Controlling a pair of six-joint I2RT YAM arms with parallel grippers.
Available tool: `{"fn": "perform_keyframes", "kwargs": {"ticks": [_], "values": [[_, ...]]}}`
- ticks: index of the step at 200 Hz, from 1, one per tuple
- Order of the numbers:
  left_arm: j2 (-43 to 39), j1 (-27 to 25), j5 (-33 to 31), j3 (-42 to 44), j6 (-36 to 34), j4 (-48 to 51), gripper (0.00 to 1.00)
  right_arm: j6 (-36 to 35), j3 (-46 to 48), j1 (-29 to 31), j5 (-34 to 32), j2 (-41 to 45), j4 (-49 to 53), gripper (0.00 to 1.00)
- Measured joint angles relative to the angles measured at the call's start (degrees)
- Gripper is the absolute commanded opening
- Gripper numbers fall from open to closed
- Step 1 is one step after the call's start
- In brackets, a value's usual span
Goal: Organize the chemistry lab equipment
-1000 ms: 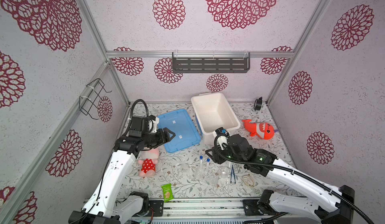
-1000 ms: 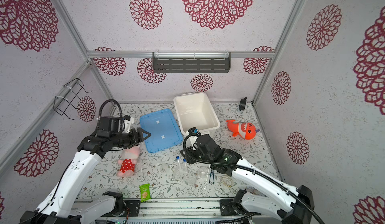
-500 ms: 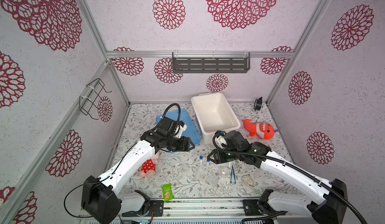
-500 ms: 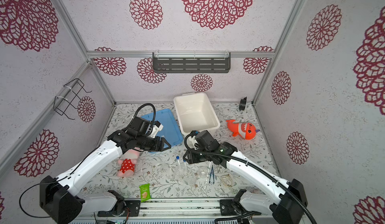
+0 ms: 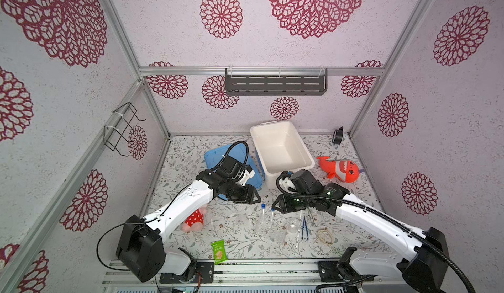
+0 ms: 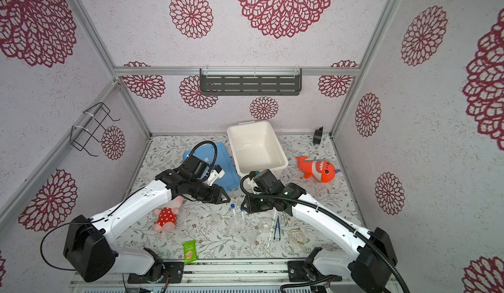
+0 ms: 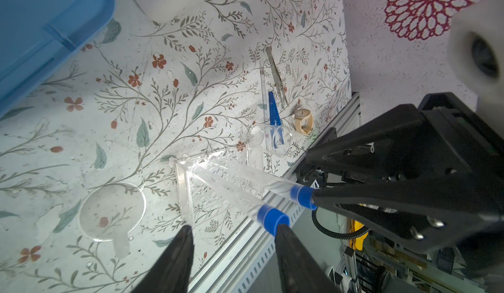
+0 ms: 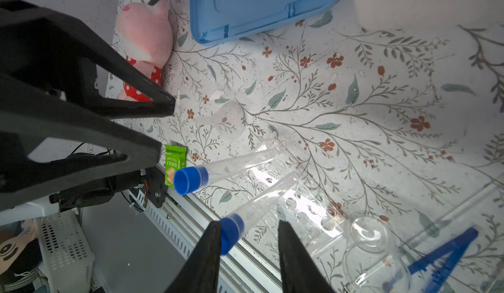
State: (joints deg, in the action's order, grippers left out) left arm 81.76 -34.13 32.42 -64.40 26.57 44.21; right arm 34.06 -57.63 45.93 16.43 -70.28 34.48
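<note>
**Left gripper (image 5: 257, 198) swinging in from the left to meet the right gripper (image 5: 274, 206) at the tubes**

Since a second ago the left gripper has been travelling from the left side, beside the blue lid (image 5: 215, 155), to mid-table. It is now hanging tip to tip with the right gripper, which has barely shifted.

Just near of the two sets of tips, two tubes are standing in a clear rack (image 7: 185, 190). The left blue-capped tube (image 5: 263, 215) is standing just left of the right blue-capped tube (image 5: 272, 219).

In the left wrist view, the left jaws are standing partly open and holding nothing. The left tube's cap is sitting at the tip of one finger (image 7: 289, 250), well apart from the other.

In the right wrist view, the right jaws are also partly open. The right tube's cap is lying between them, touching one finger (image 8: 210, 250) with a gap to the other, so nothing is clamped.

A round flask (image 7: 111, 212) is lying flat left of the rack. A beaker (image 7: 275, 139), dark blue tweezers (image 5: 305, 227), metal tweezers (image 7: 276, 76) and a glass rod (image 7: 263, 87) are lying right of it. The white bin (image 5: 289, 169) is sitting on the far side.
</note>
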Motion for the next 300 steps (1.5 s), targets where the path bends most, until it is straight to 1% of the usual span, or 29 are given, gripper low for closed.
{"fn": "perform_keyframes", "kwargs": {"ticks": [53, 102, 149, 224, 248, 264, 284, 300], "values": [[3.0, -0.9, 1.6, -0.3, -0.8, 0.2, 0.5, 0.0, 0.3, 0.0, -0.7, 0.3, -0.7, 0.36], [3.6, -1.3, 1.6, -0.4, -0.9, 0.2, 0.51, 0.1, 1.2, 0.0, -0.8, 0.8, -1.8, 0.39], [3.7, -1.3, 0.1, -2.2, -2.7, 2.8, 0.53, 0.0, 1.3, -0.1, -1.7, 2.0, -1.2, 0.44], [3.1, -0.2, -0.8, -4.4, -4.4, 5.9, 0.55, 0.0, 1.2, -0.2, -0.9, 4.3, -0.6, 0.47], [2.5, 1.5, -0.8, -5.0, -4.9, 7.3, 0.6, 0.0, 1.1, -0.2, -0.6, 4.3, -1.0, 0.49], [1.3, 3.5, -0.6, -5.1, -5.3, 8.2, 0.62, -0.2, 0.2, -0.2, -1.4, 4.3, -0.2, 0.52], [-2.0, 7.7, -0.3, -5.2, -5.6, 9.5, 0.63, -1.4, -2.3, -0.3, -3.5, 4.4, 1.7, 0.56], [-5.8, 11.6, -0.4, -5.2, -5.9, 10.3, 0.68, -2.3, -3.3, -0.7, -5.2, 4.9, 2.6, 0.59]]}}
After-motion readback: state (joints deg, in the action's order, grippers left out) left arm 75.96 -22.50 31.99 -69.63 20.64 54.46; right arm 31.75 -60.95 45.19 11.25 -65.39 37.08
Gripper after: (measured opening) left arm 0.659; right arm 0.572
